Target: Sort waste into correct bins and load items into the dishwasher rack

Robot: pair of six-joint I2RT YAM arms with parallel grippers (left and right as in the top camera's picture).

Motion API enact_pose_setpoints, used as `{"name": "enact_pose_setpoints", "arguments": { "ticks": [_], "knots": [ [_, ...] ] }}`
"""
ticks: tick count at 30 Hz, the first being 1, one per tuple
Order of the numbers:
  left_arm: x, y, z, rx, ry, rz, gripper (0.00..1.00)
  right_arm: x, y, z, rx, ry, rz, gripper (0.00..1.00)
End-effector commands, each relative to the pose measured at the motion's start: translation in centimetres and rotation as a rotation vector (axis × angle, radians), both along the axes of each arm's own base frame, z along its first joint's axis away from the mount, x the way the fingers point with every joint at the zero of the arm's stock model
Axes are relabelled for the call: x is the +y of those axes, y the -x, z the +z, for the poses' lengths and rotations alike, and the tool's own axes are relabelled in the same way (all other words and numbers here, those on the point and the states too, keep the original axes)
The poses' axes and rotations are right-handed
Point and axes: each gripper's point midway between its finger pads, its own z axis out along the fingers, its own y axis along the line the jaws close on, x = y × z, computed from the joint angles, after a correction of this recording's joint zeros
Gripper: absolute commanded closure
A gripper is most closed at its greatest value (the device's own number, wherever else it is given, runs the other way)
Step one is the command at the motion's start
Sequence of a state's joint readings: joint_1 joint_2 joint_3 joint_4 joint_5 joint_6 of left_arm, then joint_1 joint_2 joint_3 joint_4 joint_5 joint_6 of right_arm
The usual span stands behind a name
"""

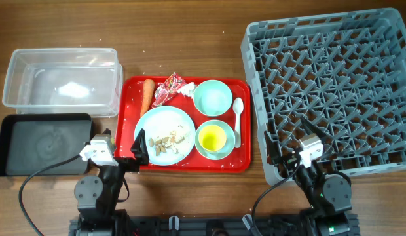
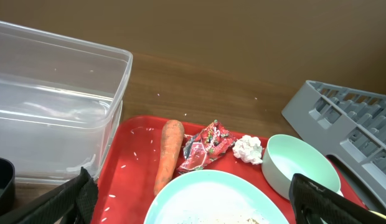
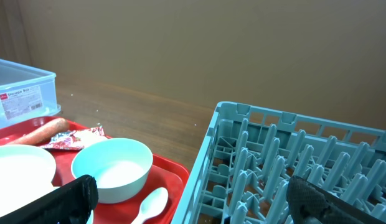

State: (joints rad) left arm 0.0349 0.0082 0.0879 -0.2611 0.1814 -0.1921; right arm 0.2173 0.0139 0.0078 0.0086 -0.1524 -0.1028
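On the red tray [image 1: 237,160] lie an orange carrot [image 1: 147,96], a red-and-white wrapper [image 1: 169,89], a white tissue wad [image 1: 188,90], a mint bowl [image 1: 213,98], a white spoon [image 1: 238,121], a pale blue plate [image 1: 165,124] with beige scraps [image 1: 170,141], and a second bowl [image 1: 213,156] holding a yellow cup [image 1: 212,138]. My left gripper [image 1: 128,152] is open and empty at the tray's near left corner, by the plate [image 2: 211,199]. My right gripper [image 1: 291,141] is open and empty over the near left corner of the grey rack [image 1: 334,92].
The clear tub [image 1: 62,82] stands at the far left with the black tray [image 1: 42,143] in front of it. The rack fills the right side, close beside the red tray. Bare wood table lies behind the tray.
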Motion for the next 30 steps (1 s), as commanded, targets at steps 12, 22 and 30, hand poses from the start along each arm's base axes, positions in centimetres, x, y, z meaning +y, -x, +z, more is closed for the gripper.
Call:
{"name": "enact_pose_setpoints", "arguments": {
  "ticks": [12, 22, 30],
  "knots": [
    [-0.08, -0.02, -0.16, 0.000, -0.004, -0.005, 0.00, 0.19, 0.03, -0.12, 0.002, 0.002, 0.009, 0.00],
    [-0.08, -0.02, -0.16, 0.000, -0.004, -0.005, 0.00, 0.19, 0.03, -0.12, 0.002, 0.002, 0.009, 0.00],
    [-0.13, -0.02, -0.12, -0.002, -0.003, -0.009, 0.00, 0.41, 0.12, -0.10, 0.013, -0.027, 0.023, 0.00]
  ]
}}
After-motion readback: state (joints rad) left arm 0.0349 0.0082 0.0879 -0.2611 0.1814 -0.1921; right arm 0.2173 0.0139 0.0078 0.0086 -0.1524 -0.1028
